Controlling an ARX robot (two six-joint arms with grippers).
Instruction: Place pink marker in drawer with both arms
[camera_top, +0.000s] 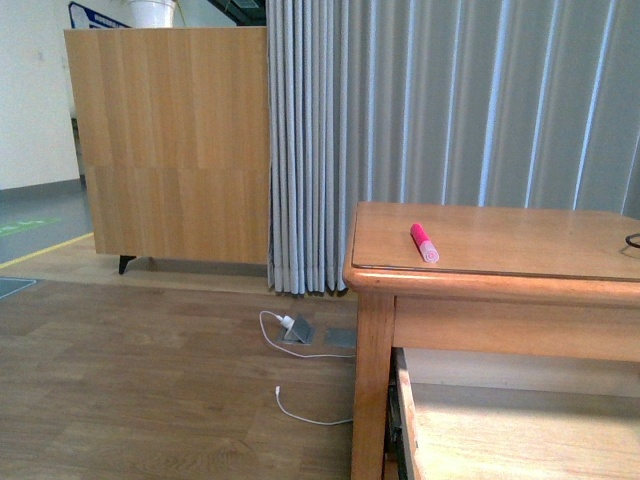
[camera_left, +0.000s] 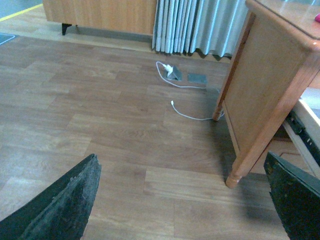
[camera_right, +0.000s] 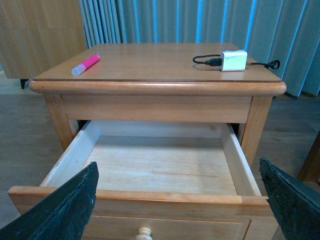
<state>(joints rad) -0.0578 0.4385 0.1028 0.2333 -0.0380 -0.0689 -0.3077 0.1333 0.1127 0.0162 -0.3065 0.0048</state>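
Observation:
The pink marker (camera_top: 424, 242) (camera_right: 85, 65) lies flat on the dresser top (camera_top: 500, 250) near its left front corner, pale cap end toward the front edge. The drawer (camera_right: 150, 165) is pulled out and its pale inside is bare; its round knob (camera_right: 144, 233) shows at the front. My right gripper (camera_right: 182, 210) is open, hanging in front of and above the drawer's front rail, well short of the marker. My left gripper (camera_left: 185, 205) is open over the floor beside the dresser's left leg (camera_left: 235, 177). Neither arm shows in the front view.
A white charger block (camera_right: 233, 60) with a black cable lies on the dresser top's right side. A white cable (camera_top: 300, 400) and grey floor socket (camera_top: 298, 330) lie on the wood floor to the left. Grey curtains (camera_top: 450, 100) and a wooden panel (camera_top: 165, 140) stand behind.

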